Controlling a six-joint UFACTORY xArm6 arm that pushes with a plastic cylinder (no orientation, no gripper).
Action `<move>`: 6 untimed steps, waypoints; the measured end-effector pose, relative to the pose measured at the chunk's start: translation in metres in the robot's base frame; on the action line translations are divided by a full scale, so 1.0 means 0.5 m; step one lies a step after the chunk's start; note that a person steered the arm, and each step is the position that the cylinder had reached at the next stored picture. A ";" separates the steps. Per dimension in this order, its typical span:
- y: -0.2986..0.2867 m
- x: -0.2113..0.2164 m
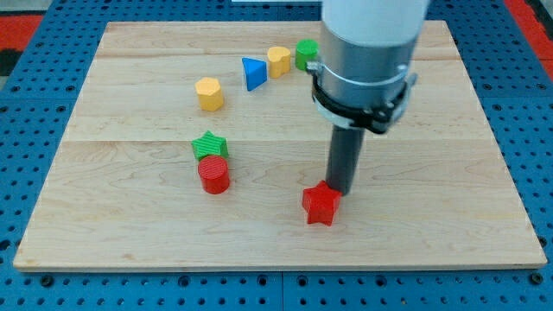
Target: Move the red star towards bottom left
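Note:
The red star (320, 206) lies on the wooden board (130, 233), right of centre and near the view's bottom. My tip (340, 189) is at the star's upper right edge, touching or almost touching it. The rod rises from there to the arm's large grey body at the view's top.
A red cylinder (213, 174) stands left of the star with a green star (209, 145) just above it. Along the top lie a yellow hexagonal block (208, 93), a blue triangle (252, 73), a yellow block (278, 61) and a green block (306, 53), partly hidden by the arm.

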State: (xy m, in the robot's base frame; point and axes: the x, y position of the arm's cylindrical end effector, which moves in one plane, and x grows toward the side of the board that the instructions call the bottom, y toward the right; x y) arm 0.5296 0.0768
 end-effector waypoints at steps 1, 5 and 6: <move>0.077 0.059; -0.061 0.061; -0.115 0.088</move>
State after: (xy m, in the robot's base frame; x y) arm 0.5734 0.0195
